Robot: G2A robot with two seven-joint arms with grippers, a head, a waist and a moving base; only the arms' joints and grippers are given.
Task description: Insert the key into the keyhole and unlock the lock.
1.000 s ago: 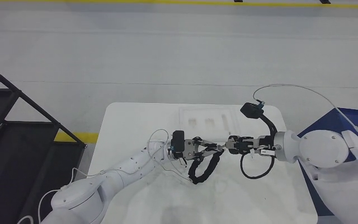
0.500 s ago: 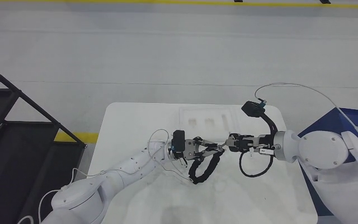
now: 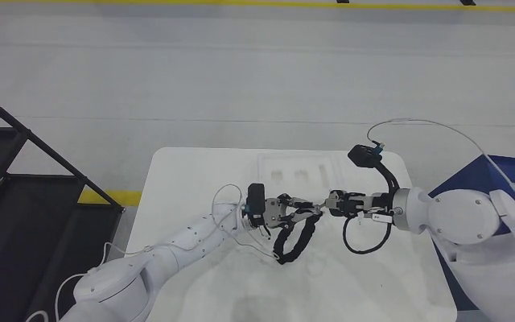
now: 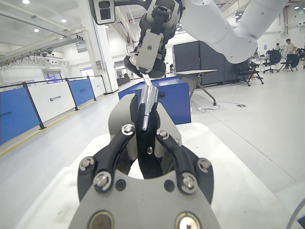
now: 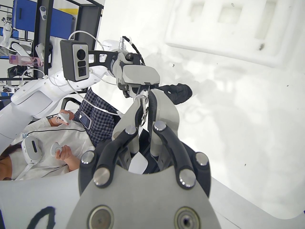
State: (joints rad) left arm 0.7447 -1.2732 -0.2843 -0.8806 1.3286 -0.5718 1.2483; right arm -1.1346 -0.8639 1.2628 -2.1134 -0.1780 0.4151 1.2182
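**Key tip at lock's end, both grippers clamped**

Left gripper [image 4: 143, 114] pinched narrow on the lock [image 4: 148, 101], whose chrome cylinder pokes out past the fingertips. Right gripper [image 4: 144, 70] faces it tip to tip, gripping the key [image 4: 147, 79]. The blade meets the cylinder's end face, depth unclear. Black cable [image 3: 294, 239] loops off the left gripper toward the robot, over the table [image 3: 193, 181]. Foam tray [image 3: 299, 171] lies just beyond both grippers.

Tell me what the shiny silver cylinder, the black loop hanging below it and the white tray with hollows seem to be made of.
Shiny silver cylinder: metal, polished or chromed, since bright reflections run along it. Black loop: probably a flexible cable in a matt rubber or fabric sleeve, as it curves and does not shine. White tray: likely foam, with soft-edged hollows and a grainy, matt surface.
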